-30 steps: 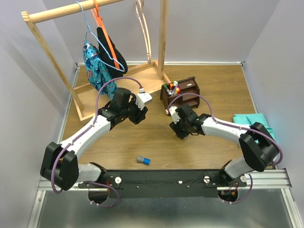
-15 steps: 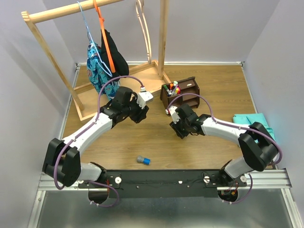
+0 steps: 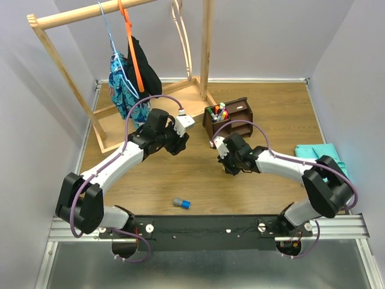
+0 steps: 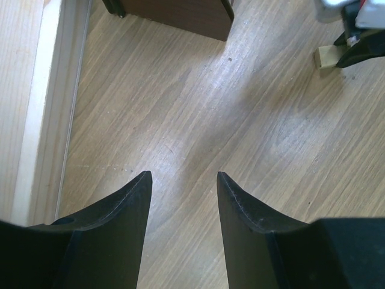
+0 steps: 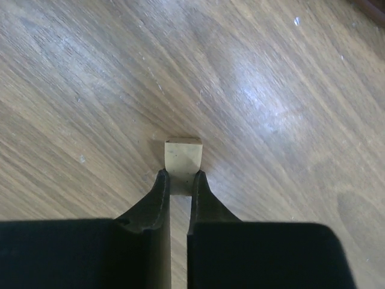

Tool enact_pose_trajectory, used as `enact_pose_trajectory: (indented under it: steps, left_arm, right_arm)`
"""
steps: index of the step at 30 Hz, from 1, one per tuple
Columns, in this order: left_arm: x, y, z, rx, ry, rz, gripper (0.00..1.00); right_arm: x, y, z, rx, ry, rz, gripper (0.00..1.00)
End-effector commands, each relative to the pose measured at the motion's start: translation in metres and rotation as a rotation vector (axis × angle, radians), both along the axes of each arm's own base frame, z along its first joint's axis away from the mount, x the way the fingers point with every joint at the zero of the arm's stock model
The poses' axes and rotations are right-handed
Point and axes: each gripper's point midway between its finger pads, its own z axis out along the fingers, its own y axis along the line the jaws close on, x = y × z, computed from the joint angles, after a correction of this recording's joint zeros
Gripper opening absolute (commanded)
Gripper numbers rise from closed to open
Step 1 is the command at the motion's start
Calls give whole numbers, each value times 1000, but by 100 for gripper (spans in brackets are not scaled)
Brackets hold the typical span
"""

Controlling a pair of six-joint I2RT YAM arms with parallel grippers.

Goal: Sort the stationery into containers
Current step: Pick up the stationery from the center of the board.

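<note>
Right wrist view: the right claw (image 5: 180,176) has its two black fingers pressed against either side of the tiny tan cube (image 5: 183,153), pinching only the cube's near end. The rest of the cube sticks out beyond the fingertips. The cube sits on the wood-grain worktop (image 5: 271,90) and does not look lifted yet. It is a small, pale tan block with flat faces and sharp edges, plain and unmarked.

Top external view: the right arm reaches in toward the dark brown desk organiser (image 3: 240,111), which stands near the back of the worktop. The cube itself is too small to make out here, but the claw holding it is just in front of the organiser. White markers with coloured caps (image 3: 219,111) already stand in one compartment. A short grey-blue cylinder (image 3: 181,203) lies alone near the arms' bases, well apart from the organiser.

Left wrist view: the left claw (image 4: 180,180) hangs with its fingers apart and nothing between them.

The step in hand appears to be picking up the cube. Next it likely needs a straight lift, a short carry to an open compartment, and a release. With so shallow a pinch, the cube could slip.
</note>
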Motion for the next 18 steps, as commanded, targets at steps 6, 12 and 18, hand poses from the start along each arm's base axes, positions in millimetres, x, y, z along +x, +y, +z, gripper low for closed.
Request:
enact_pose_trajectory:
  steps: [6,12,18]
  left_arm:
    - [24,-12,27,-22,-54,-23,55]
    - [36,-19,34,-29,-80,-40,55]
    - [42,-22,40,-46,-94,-31,55]
  right_arm:
    - [32,-47,60,26,-59,-260,0]
    - [57,-87,75,-5,-109,-333,1]
    - [85,-81,86,22,-179,-319,1]
